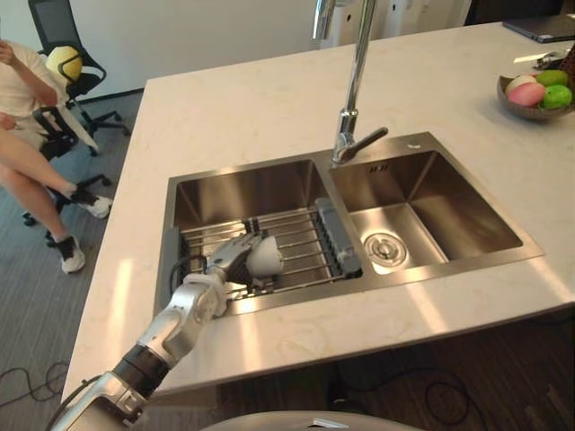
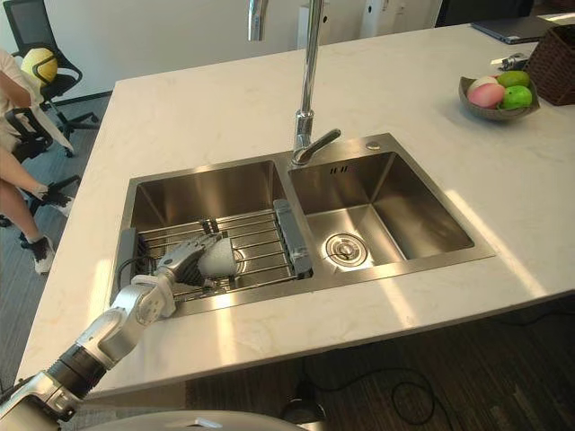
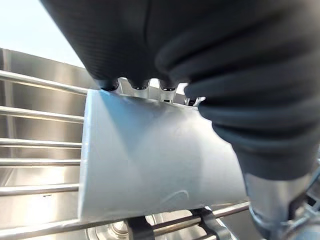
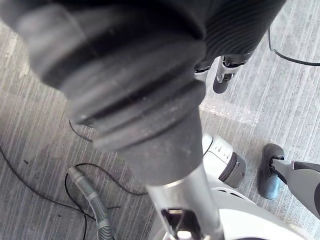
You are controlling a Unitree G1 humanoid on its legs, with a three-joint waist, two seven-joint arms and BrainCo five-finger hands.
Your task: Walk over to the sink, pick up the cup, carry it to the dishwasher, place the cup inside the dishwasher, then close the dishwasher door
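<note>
The left hand [image 1: 232, 262], low and left of centre in the eye views, is down in the sink's left basin [image 1: 238, 190]. Its fingers [image 3: 139, 84] are open over the white cup [image 1: 267, 256], which lies on its side on the wire rack [image 1: 301, 235]. The right hand [image 4: 223, 80] hangs above the floor; it is open.

The cup looks light, stiff and smooth. It is probably slippery, and could chip against the steel. A wrap round its body, thumb opposite, seems the safest hold.

Counted left to right: one seated person [image 1: 22, 153] at upper left, one cup, one rack, two basins including the right basin [image 1: 449, 202], one tap [image 1: 358, 81], and one fruit bowl [image 1: 530, 112] at upper right.
</note>
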